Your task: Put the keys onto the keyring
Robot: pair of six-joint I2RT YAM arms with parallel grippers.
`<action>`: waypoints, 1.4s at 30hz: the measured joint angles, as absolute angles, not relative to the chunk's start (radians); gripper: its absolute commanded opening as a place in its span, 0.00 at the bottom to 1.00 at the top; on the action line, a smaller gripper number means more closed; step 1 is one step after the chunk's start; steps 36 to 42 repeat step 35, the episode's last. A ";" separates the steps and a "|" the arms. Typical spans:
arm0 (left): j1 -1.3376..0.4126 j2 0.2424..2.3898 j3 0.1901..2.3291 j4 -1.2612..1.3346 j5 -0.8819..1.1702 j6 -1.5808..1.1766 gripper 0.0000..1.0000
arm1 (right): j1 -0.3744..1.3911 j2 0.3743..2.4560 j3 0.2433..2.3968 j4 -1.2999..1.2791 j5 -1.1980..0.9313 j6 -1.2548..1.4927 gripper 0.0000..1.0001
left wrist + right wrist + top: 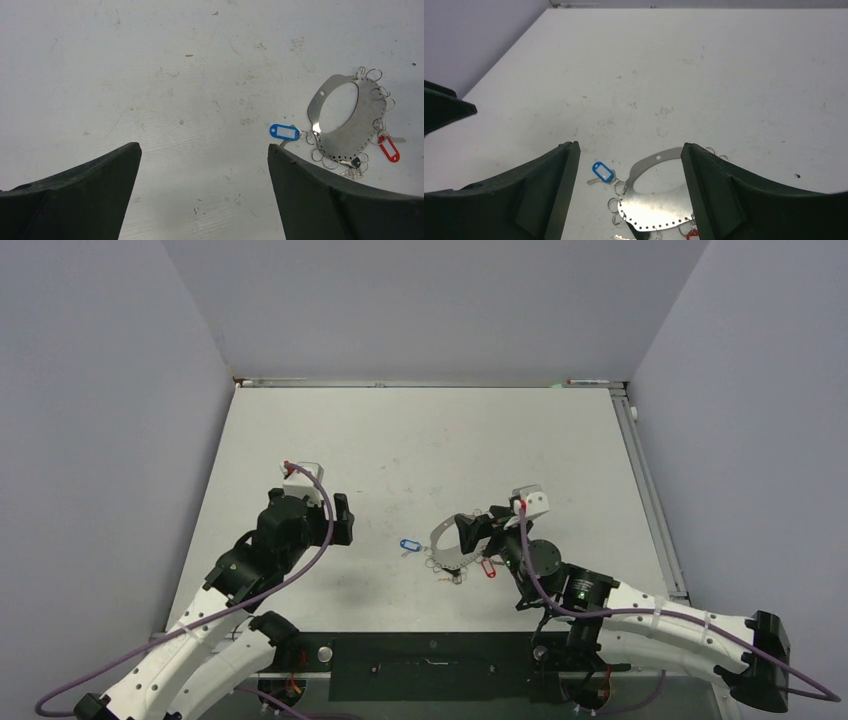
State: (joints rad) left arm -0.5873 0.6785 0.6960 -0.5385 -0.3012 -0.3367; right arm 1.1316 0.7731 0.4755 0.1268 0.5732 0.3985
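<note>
We judge the job near done: the keyring (364,136) lies flat on the bench (150,75), with the blue-tagged key (285,132), red-tagged key (389,148) and dark-headed key (356,162) at its rim among the split rings, though we cannot confirm each is threaded. The right fingers (734,200) above it and the left fingers (75,200) well aside stand wide, holding nothing.

A scuffed flat white tabletop (420,440) spans the scene. Plain pale grey walls (430,310) stand left, right and far; a black flat plate (430,665) lines its near edge.
</note>
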 measured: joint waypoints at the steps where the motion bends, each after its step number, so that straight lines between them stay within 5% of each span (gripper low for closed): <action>1: -0.587 0.678 0.696 -0.538 -0.302 -0.337 0.96 | 1.132 0.752 0.484 0.128 0.589 0.388 0.77; 17: -0.587 0.664 0.696 -0.538 -0.286 -0.355 0.96 | 1.132 0.543 0.497 0.138 0.789 0.349 0.78; 42: -0.587 0.656 0.696 -0.538 -0.283 -0.355 0.96 | 1.132 0.570 0.492 0.138 0.799 0.339 0.82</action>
